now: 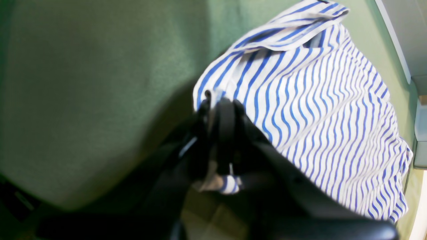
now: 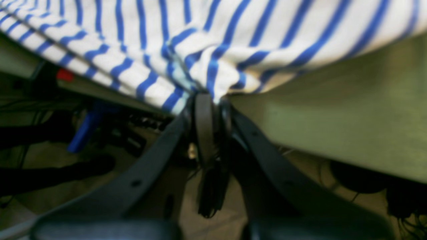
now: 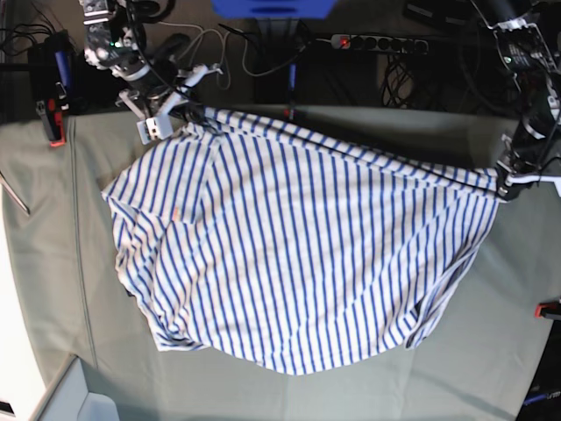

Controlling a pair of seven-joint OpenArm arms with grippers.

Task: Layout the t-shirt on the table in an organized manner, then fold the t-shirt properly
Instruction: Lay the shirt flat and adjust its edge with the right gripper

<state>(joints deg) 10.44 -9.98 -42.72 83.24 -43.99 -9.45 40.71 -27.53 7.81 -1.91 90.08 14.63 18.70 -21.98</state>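
The white t-shirt [image 3: 298, 254] with blue stripes lies spread across the pale grey-green table [image 3: 70, 263], its far edge pulled taut between my two grippers. My left gripper [image 3: 506, 187] is shut on the shirt's right corner; in the left wrist view the gripper [image 1: 220, 103] pinches striped cloth [image 1: 317, 110], with a bit of it bunched behind the fingers. My right gripper [image 3: 188, 112] is shut on the far left corner at the table's back edge; in the right wrist view the gripper [image 2: 208, 98] clamps a fold of the shirt [image 2: 213, 40].
Red clamps sit on the table's edges at the left [image 3: 54, 132] and right [image 3: 548, 309]. Cables and a power strip [image 3: 377, 42] lie on the floor behind the table. A pale box corner [image 3: 74, 399] shows at the front left.
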